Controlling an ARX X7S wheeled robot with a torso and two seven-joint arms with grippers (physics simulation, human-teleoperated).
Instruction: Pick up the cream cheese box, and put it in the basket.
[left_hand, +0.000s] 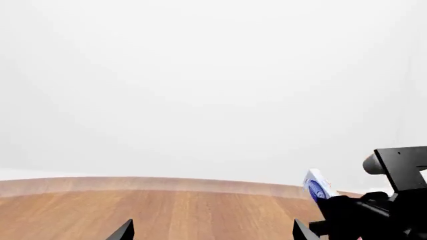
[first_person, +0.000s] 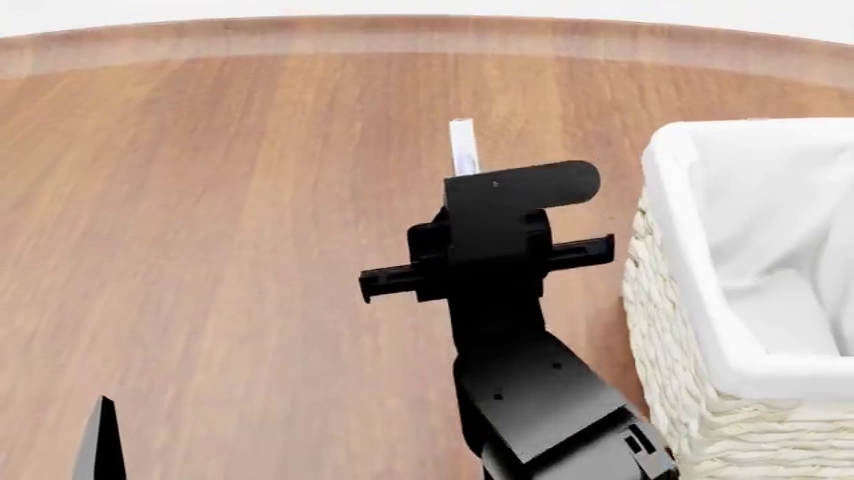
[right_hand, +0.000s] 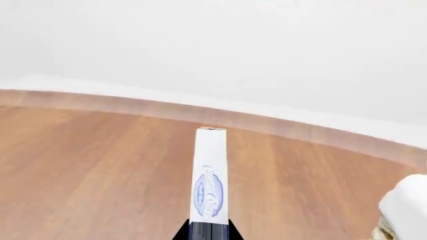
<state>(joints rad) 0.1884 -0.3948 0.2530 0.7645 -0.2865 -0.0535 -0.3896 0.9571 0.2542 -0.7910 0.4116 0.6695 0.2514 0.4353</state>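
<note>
Box (right_hand: 210, 180) first: the thin white cream cheese carton is standing on edge in the right gripper (right_hand: 208, 231), its narrow side with the blue oval logo facing the wrist camera and its far end poking out past the fingers. The fingers are pinching it at its near end, closed tight on both faces. From the head camera the box (first_person: 463, 148) is showing only as a slim white strip sticking out beyond the black right gripper (first_person: 467, 190), held up off the wooden table (first_person: 240, 200), not touching it. The left wrist camera is catching the box (left_hand: 317, 185) too, tilted, above the right arm.

To the right of the gripper, near but apart from it, the basket (first_person: 674, 330) is sitting on the table, white cloth folded over its woven rim; the box is hanging outside it.

The left gripper (left_hand: 210, 232) is idling low near the table, its two fingertips (left_hand: 123, 231) standing wide apart with nothing between them.
</note>
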